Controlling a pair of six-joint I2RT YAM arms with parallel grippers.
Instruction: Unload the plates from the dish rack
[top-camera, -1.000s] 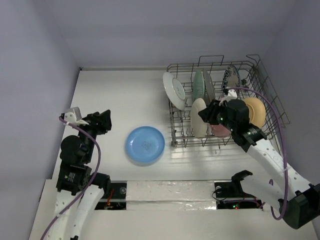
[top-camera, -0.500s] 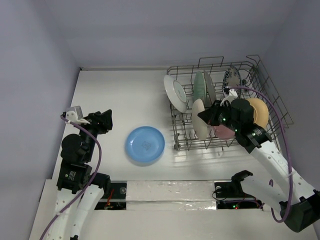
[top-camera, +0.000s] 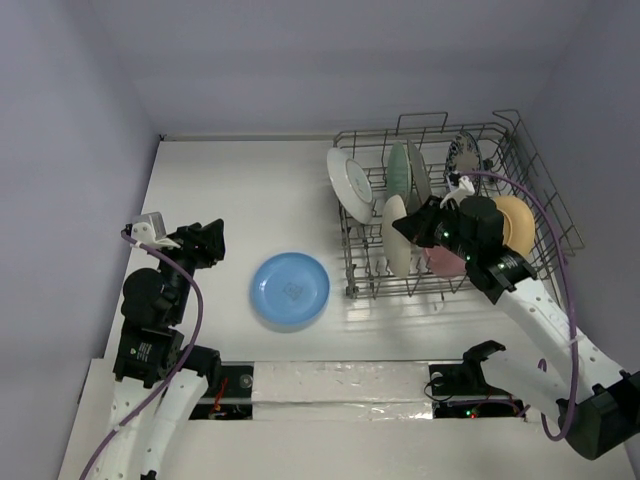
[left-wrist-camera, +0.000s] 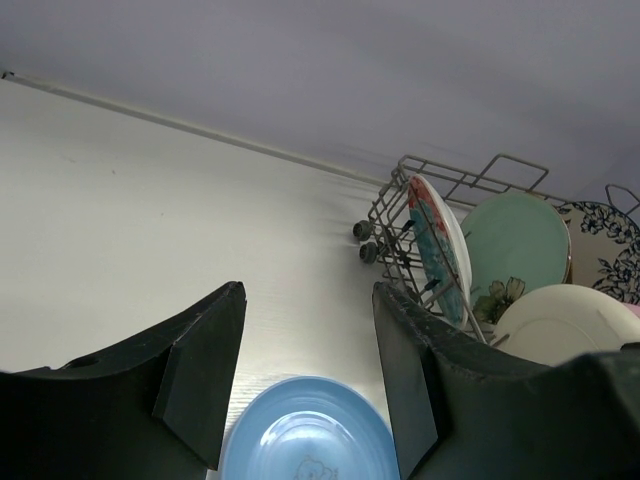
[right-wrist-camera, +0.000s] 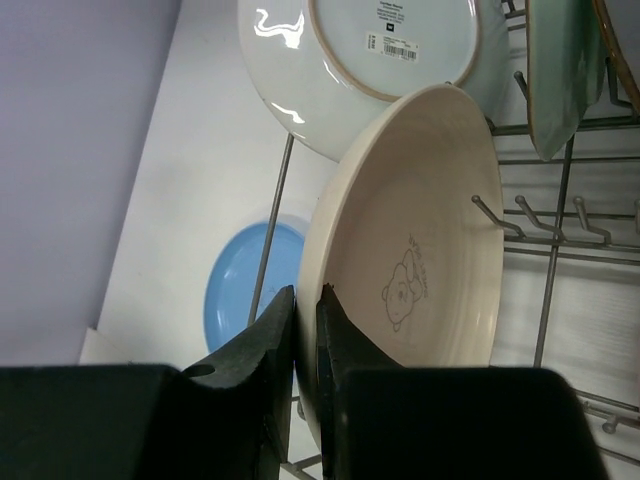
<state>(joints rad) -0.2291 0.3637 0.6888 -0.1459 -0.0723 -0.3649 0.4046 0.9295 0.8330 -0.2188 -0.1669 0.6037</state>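
The grey wire dish rack (top-camera: 520, 150) stands at the right back of the table. In it stand a floral plate (top-camera: 349, 178), a mint green plate (top-camera: 399, 170), a patterned plate (top-camera: 463, 153), a yellow-orange plate (top-camera: 512, 222), a pink plate (top-camera: 441, 262) and a cream plate (top-camera: 396, 238). My right gripper (top-camera: 410, 228) is shut on the rim of the cream plate (right-wrist-camera: 420, 260), which stands upright in the rack's front left. A blue plate (top-camera: 290, 289) lies flat on the table. My left gripper (top-camera: 205, 243) is open and empty, left of the blue plate (left-wrist-camera: 305, 435).
The rack's upright tines (right-wrist-camera: 505, 225) and wire bars surround the cream plate. The floral plate's back (right-wrist-camera: 385, 60) leans just behind it. Walls close the table at the back and left. A taped strip (top-camera: 340, 382) runs along the near edge.
My right gripper has moved a little left and back with the cream plate in it, raising the plate slightly in the rack. The rack shifted slightly. The left arm has not moved.
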